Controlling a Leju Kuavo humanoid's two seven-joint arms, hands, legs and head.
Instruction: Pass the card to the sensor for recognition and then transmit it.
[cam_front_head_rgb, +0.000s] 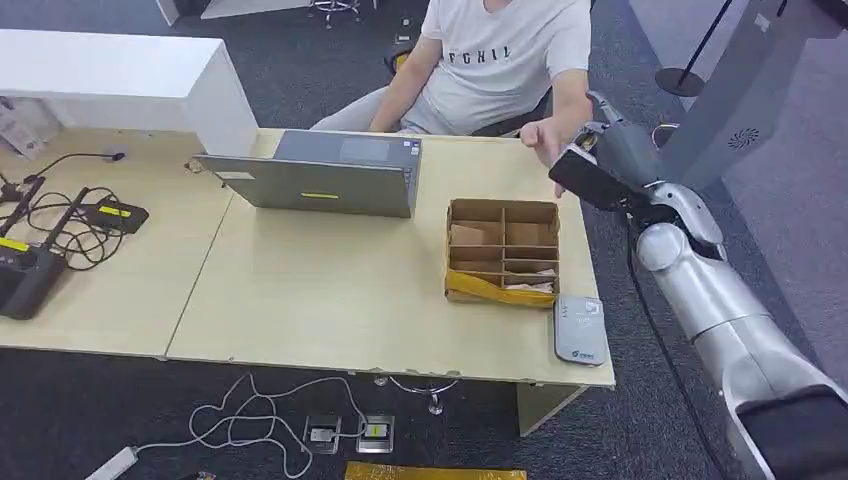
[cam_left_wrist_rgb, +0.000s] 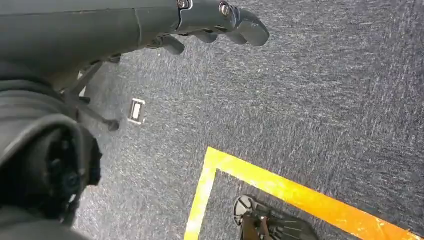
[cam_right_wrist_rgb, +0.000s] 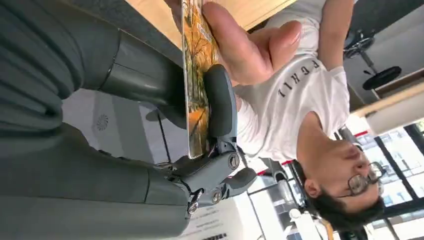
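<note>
Partly hidden, card (cam_right_wrist_rgb: 199, 80) pinched by right robot hand (cam_right_wrist_rgb: 220, 115), person's hand (cam_right_wrist_rgb: 245, 45) touching it

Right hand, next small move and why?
Probably loosen the right hand so the card slides free. The card is pinched between its thumb and fingers, and the person's hand already grips the other end, away from the sensor.

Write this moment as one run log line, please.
right hand: holds card | person's hand: touches card | left hand: hangs over floor
</note>
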